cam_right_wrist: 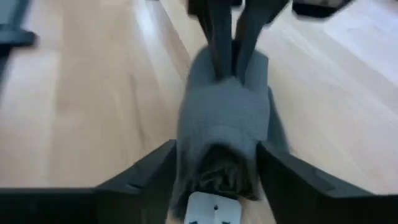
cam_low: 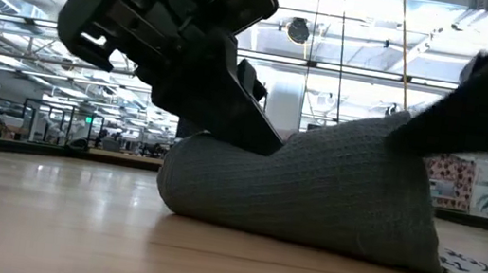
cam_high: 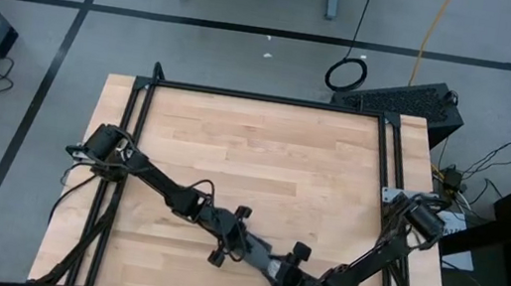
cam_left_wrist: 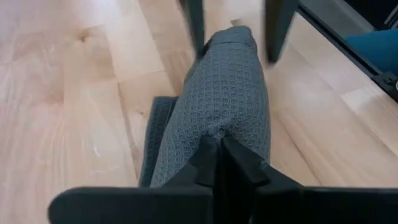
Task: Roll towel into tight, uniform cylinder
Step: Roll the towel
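On the table (cam_high: 234, 150), rolled towel (cam_low: 313, 189).

No legible text, brand, number or sign in any view. The small white tag (cam_right_wrist: 213, 211) at the end of the towel (cam_right_wrist: 224, 124) carries dark marks, too blurred to read. In the low view a white slip (cam_low: 479, 270) on the table (cam_low: 69, 227), at about 4 o'clock from the towel, bears dark printed marks, unreadable.
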Robot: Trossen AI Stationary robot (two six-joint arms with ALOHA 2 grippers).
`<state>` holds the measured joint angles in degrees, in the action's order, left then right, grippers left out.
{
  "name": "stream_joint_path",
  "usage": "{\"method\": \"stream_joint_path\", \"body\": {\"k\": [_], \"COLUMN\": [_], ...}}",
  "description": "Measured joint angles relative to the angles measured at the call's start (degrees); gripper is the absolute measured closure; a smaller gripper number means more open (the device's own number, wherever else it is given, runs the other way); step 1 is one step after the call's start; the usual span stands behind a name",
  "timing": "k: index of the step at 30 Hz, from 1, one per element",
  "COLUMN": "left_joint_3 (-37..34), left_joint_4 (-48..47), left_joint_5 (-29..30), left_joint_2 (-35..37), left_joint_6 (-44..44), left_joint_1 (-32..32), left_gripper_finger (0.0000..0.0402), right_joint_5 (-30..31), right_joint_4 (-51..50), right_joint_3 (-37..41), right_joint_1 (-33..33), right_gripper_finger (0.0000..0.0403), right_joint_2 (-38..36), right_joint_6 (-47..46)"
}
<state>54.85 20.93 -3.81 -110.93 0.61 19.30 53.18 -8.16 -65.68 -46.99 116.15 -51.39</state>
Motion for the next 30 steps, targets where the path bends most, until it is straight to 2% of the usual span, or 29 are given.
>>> {"method": "stream_joint_path", "body": {"k": [5, 11, 15, 20, 23, 26, 30], "left_joint_3": [-0.02, -0.10, -0.11, -0.11, -0.11, -0.11, -0.11], "left_joint_4": [0.02, 1.00, 0.98, 1.01, 0.98, 1.01, 0.96], "left_joint_5": [0.04, -0.60, -0.80, -3.19, -3.23, -3.29, -3.35], "left_joint_2": [-0.02, -0.11, -0.11, -0.11, -0.11, -0.11, -0.11], "left_joint_6": [-1.68, -1.83, -1.82, -1.87, -1.85, -1.86, -1.84], "left_joint_1": [-1.56, -3.04, -3.53, -3.91, -3.91, -3.91, -3.91], "left_gripper_finger": [0.0388, 0.0389, 0.0390, 0.0390, 0.0390, 0.0390, 0.0390], "right_joint_5": [-2.02, 9.26, 9.79, 9.71, 12.18, 14.06, 11.30], "right_joint_4": [-5.07, -1.89, -1.11, 2.11, 4.50, 6.40, 6.84], "right_joint_3": [-0.04, -0.12, 0.03, 2.33, 3.07, 3.07, 2.98], "right_joint_1": [-1.21, -1.49, 0.39, 2.34, 2.48, 2.50, 3.75], "right_gripper_finger": [0.0148, 0.0155, 0.0207, 0.0323, 0.0385, 0.0391, 0.0386], "right_joint_2": [-5.34, -7.09, -4.77, -1.36, 0.21, 0.74, 1.27], "right_joint_6": [-0.26, -3.89, -3.47, -6.49, -7.83, -7.93, -9.17]}}
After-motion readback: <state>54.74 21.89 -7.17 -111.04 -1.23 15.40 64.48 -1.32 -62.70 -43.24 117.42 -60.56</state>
